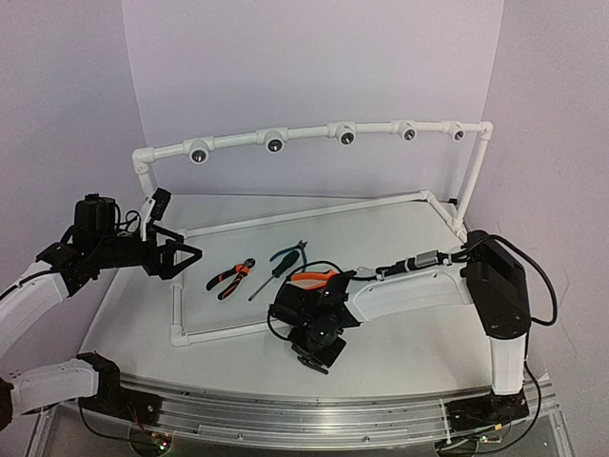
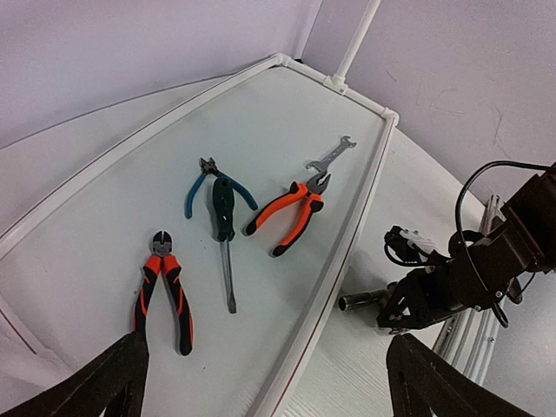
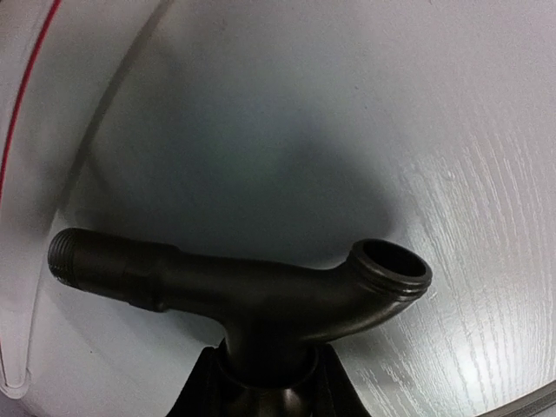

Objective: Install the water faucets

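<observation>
The black tap (image 3: 252, 291) fills the right wrist view, with its threaded end at the left and an open round mouth at the right. My right gripper (image 3: 261, 387) is shut on its stubby middle stem and holds it low over the white table, just outside the white pipe frame. In the left wrist view the tap's threaded end (image 2: 358, 301) sticks out left of the right gripper (image 2: 426, 300). In the top view the right gripper (image 1: 319, 345) is at the front centre. My left gripper (image 1: 187, 255) is open and empty, raised at the left; its fingertips (image 2: 117, 382) frame the tools.
A white pipe rail (image 1: 314, 131) with several dark round sockets (image 1: 274, 145) runs across the back. A low white pipe frame (image 1: 178, 305) holds orange-and-black pliers (image 1: 231, 277), a green screwdriver (image 1: 276, 269), more pliers (image 2: 287, 217) and a small spanner (image 2: 332, 154).
</observation>
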`<state>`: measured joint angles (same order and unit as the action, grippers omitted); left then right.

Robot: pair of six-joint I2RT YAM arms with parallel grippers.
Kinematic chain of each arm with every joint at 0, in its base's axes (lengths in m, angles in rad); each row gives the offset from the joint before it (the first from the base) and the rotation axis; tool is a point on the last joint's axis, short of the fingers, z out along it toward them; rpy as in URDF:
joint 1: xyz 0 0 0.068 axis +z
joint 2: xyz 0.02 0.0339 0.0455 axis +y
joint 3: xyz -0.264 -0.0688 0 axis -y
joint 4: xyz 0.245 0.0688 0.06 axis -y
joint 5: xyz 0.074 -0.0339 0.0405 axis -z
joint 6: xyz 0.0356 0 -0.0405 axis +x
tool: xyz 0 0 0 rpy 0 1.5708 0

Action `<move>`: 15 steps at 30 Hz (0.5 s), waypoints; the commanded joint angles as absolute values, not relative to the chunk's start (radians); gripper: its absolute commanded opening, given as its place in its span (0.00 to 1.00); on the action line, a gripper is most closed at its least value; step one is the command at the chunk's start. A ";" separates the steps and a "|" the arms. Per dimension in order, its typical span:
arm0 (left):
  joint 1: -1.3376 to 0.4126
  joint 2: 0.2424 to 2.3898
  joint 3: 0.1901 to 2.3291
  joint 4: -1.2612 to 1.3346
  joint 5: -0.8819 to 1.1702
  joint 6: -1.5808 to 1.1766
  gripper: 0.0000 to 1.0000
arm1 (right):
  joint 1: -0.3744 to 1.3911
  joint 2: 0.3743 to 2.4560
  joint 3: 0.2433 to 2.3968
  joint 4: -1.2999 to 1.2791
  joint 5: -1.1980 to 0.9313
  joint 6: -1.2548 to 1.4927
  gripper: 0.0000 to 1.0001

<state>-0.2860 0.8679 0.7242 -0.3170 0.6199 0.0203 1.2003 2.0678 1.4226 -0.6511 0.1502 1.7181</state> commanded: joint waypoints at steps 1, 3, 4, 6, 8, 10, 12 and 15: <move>-0.322 0.899 0.775 -0.282 0.712 0.069 0.93 | 1.199 2.077 1.396 -0.678 0.243 1.597 0.14; -0.355 0.913 0.789 -0.316 0.750 0.152 0.89 | 1.201 2.036 1.417 -0.684 0.295 1.437 0.03; -0.385 0.919 0.800 -0.341 0.766 0.215 0.88 | 1.205 2.002 1.426 -0.691 0.332 1.372 0.00; -0.470 0.939 0.827 -0.392 0.766 0.341 0.86 | 1.213 1.934 1.438 -0.693 0.393 1.226 0.00; -0.545 0.961 0.875 -0.458 0.729 0.485 0.84 | 1.227 1.864 1.466 -0.693 0.460 1.093 0.00; -0.626 0.973 0.924 -0.497 0.653 0.615 0.84 | 1.238 1.813 1.513 -0.693 0.499 0.942 0.00; -0.679 0.966 0.969 -0.499 0.588 0.764 0.85 | 1.241 1.778 1.565 -0.693 0.516 0.827 0.00; -0.710 0.944 1.017 -0.464 0.542 1.004 0.88 | 1.246 1.742 1.642 -0.692 0.538 0.707 0.00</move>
<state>-0.6751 0.9766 0.9135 -0.4692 0.6362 0.5987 1.2316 1.8533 1.5111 -0.7100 0.4289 1.0047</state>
